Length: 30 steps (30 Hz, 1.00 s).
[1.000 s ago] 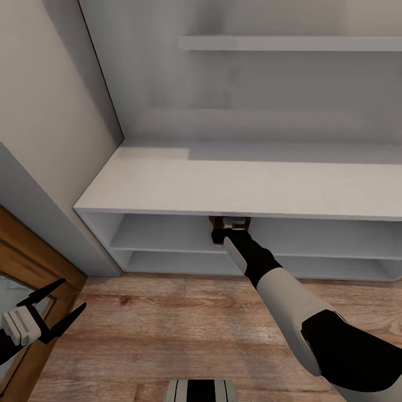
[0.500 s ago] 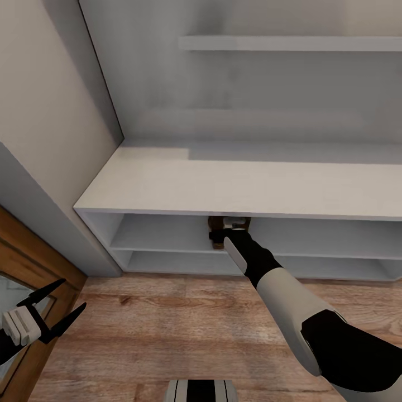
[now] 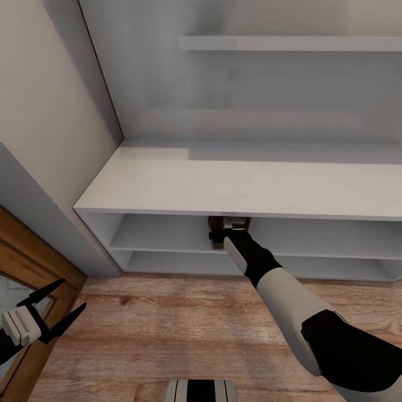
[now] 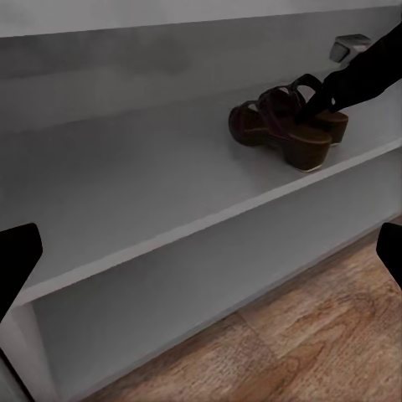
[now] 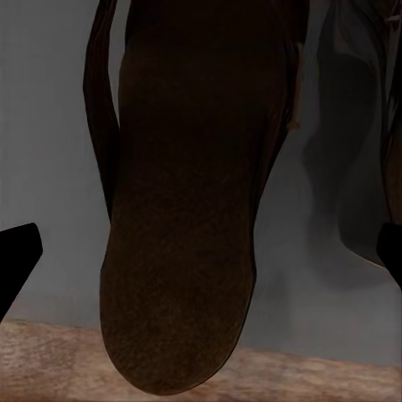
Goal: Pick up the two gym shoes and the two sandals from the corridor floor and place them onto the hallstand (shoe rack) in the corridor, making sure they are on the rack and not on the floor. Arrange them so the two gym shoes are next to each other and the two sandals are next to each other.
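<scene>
Two dark brown sandals (image 4: 285, 121) stand side by side on the upper tier of the white-grey hallstand (image 3: 223, 184). My right gripper (image 3: 226, 230) reaches under the thick top into that tier and sits at the sandals. In the right wrist view one sandal (image 5: 184, 209) lies lengthwise between the wide-apart fingertips (image 5: 17, 260), so this gripper is open. My left gripper (image 3: 61, 306) hovers open at the lower left over the corridor floor (image 3: 167, 324), holding nothing. The gym shoes are out of view.
A wooden door frame (image 3: 22, 262) and a beige wall (image 3: 50, 111) close off the left side. The hallstand's lower tier (image 3: 167, 261), its back panel and a high shelf (image 3: 290, 43) show. My base (image 3: 201, 391) is at the bottom edge.
The sandal at my right gripper shifted very slightly left and toward the tier's front edge a second ago. Nothing has moved since, and the left arm is still.
</scene>
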Available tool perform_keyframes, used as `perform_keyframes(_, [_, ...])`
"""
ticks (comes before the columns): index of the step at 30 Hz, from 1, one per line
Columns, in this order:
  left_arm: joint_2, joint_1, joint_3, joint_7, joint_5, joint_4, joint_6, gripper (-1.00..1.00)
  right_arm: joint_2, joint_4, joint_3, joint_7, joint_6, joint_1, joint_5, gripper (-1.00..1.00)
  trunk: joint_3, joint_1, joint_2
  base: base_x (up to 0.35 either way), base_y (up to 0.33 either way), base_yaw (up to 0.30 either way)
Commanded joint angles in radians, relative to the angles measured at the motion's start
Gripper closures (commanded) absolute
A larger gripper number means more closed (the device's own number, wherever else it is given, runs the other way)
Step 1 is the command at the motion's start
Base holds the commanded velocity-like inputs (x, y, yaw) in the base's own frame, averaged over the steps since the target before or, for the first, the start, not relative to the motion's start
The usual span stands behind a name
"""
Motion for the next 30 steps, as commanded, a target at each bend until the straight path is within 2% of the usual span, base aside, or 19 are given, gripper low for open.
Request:
perform_keyframes(1, [0.0,0.0,0.0,0.0,0.0,0.0,0.0,-1.0,0.0,0.0,0.0,0.0,0.0,0.0,0.0,-1.0,0.0,0.0,0.0,0.0,0.0,0.0])
perform_keyframes(30, [0.0,0.0,0.001,0.0,0.0,0.0,0.0,-1.0,0.0,0.0,0.001,0.001,0.0,0.001,0.0,-1.0,0.0,0.0,0.0,-0.002,0.0,0.0])
